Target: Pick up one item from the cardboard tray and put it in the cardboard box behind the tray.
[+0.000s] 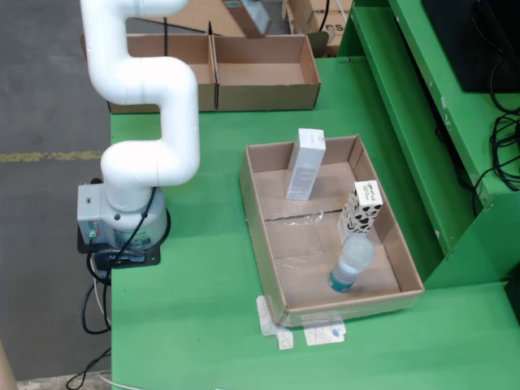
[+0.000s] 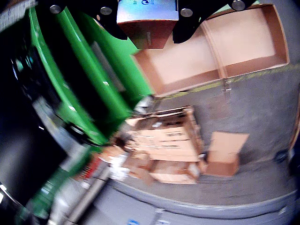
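The cardboard tray (image 1: 268, 268) lies on the green table and holds a white carton (image 1: 305, 163), a black-spotted white carton (image 1: 361, 209) and a clear water bottle (image 1: 351, 263). Behind it stand two open cardboard boxes, left (image 1: 166, 69) and right (image 1: 264, 69). My gripper (image 1: 253, 15) is at the top edge of the fixed view, above the right box, mostly cut off. In the wrist view the gripper (image 2: 147, 21) is shut on a small silver and red-brown box (image 2: 147, 26), with the open cardboard boxes (image 2: 243, 42) below it.
The white arm base (image 1: 122, 219) stands at the table's left edge. A raised green shelf (image 1: 422, 122) runs along the right. Stacked cardboard cartons (image 2: 168, 145) lie on the grey floor beyond the table.
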